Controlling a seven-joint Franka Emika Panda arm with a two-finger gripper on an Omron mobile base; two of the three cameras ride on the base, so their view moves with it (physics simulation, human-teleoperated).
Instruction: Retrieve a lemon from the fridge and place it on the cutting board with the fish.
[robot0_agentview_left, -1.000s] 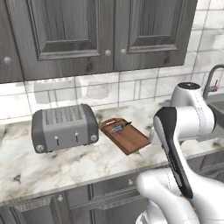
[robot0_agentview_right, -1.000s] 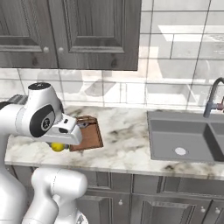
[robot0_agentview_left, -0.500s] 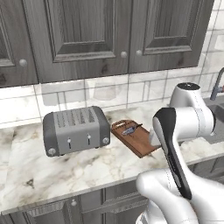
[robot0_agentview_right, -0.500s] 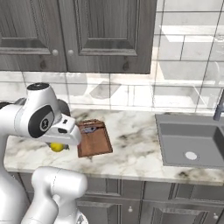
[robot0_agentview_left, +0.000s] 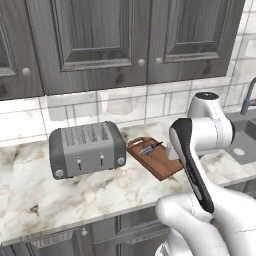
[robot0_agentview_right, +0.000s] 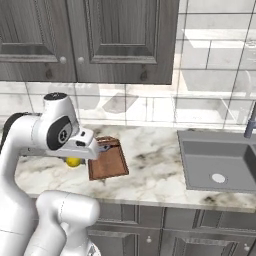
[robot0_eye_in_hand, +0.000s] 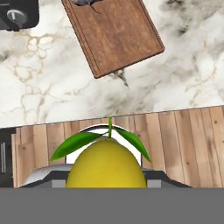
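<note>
Marble counter (robot0_agentview_left: 100, 192) carries everything that matters for this step, running from the grey toaster (robot0_agentview_left: 86, 148) on one side to the sink (robot0_agentview_right: 220, 165) on the other, so the carry should stay high enough to pass the counter's front edge before any descent. Between those two lies the cutting board (robot0_eye_in_hand: 114, 33), reddish-brown and set at an angle; in the hand view it sits ahead of the gripper, past a stretch of bare marble, which suggests the hand must travel forward over the board before lowering. At the board's far end rests the fish (robot0_agentview_left: 148, 148), so I would aim for the open wood nearer the robot. Held in the gripper (robot0_agentview_right: 75, 159) is the lemon (robot0_eye_in_hand: 106, 166), leaves pointing forward, with the fingers closed against its sides. Being round, it is likely to roll, so a low, gentle release at the board's middle seems wise.
</note>
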